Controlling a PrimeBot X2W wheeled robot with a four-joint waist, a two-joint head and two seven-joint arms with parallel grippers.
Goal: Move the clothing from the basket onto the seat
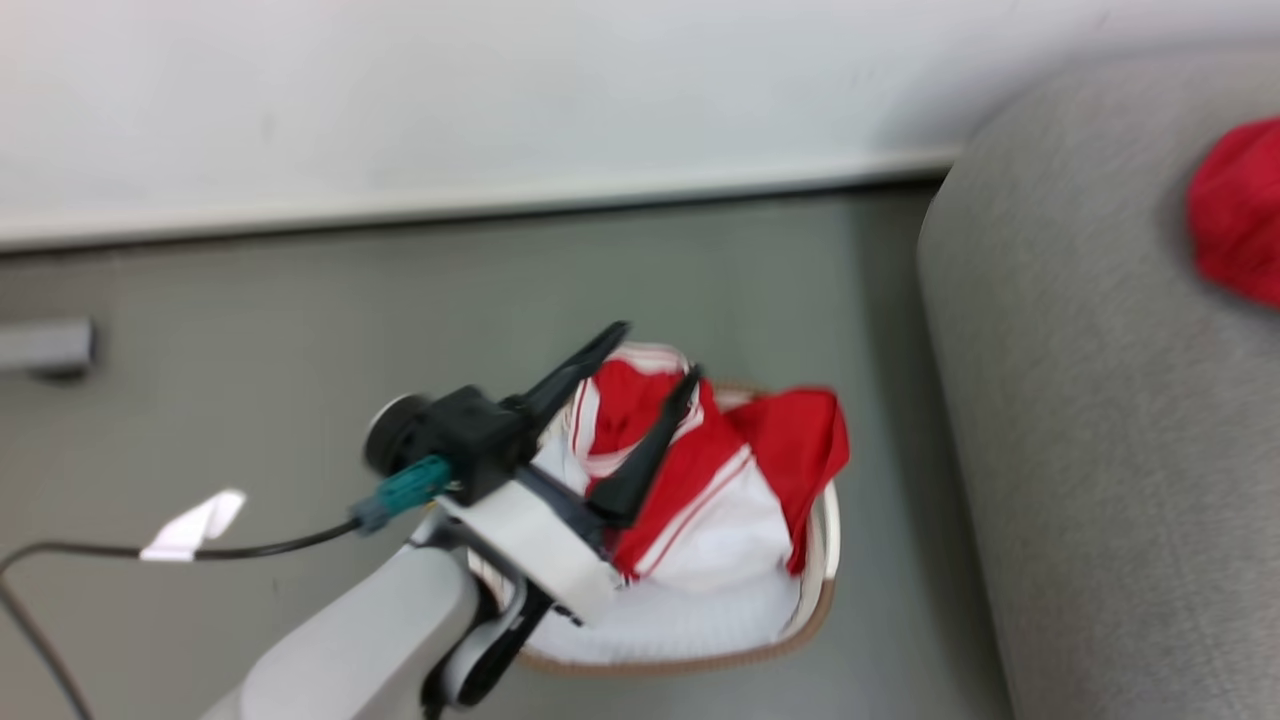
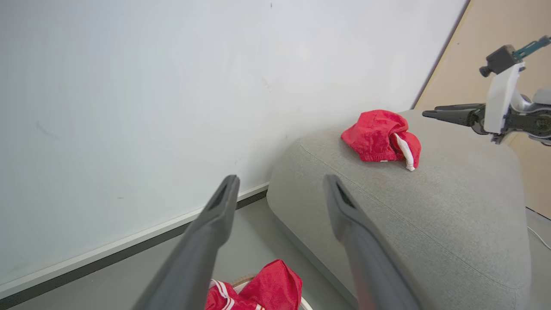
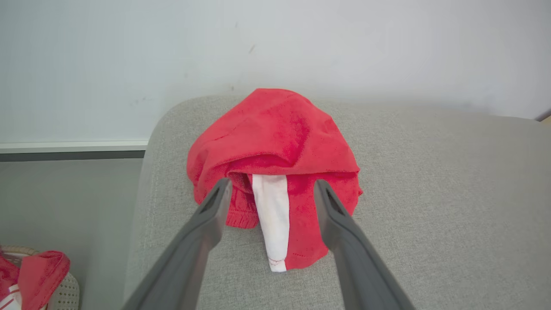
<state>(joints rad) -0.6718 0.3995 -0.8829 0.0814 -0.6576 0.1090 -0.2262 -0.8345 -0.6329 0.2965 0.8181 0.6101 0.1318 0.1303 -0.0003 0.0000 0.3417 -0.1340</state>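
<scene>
Pale grey plastic covers the left forearm (image 1: 370, 640), which rises from the lower left of the head view. A black cable (image 1: 250, 548) with a white tag (image 1: 195, 525) runs to its wrist. The left gripper (image 1: 659, 349) hangs above the basket (image 1: 690, 660), with its two long dark fingers spread wide and nothing between them. The basket is cream plastic with small holes and a brown rim. It stands on the smooth grey floor (image 1: 300, 300), near the seat (image 1: 1080, 450). In the basket lies the jersey (image 1: 700, 480), soft and crumpled, red with white panels and striped trim, heaped above the rim. To the right, the seat is grey woven fabric with rounded edges. On it lies a bunched red garment (image 3: 275, 133) with a white strip. The right gripper (image 3: 272, 183) is above the seat near this garment, its jaws wide and empty.
</scene>
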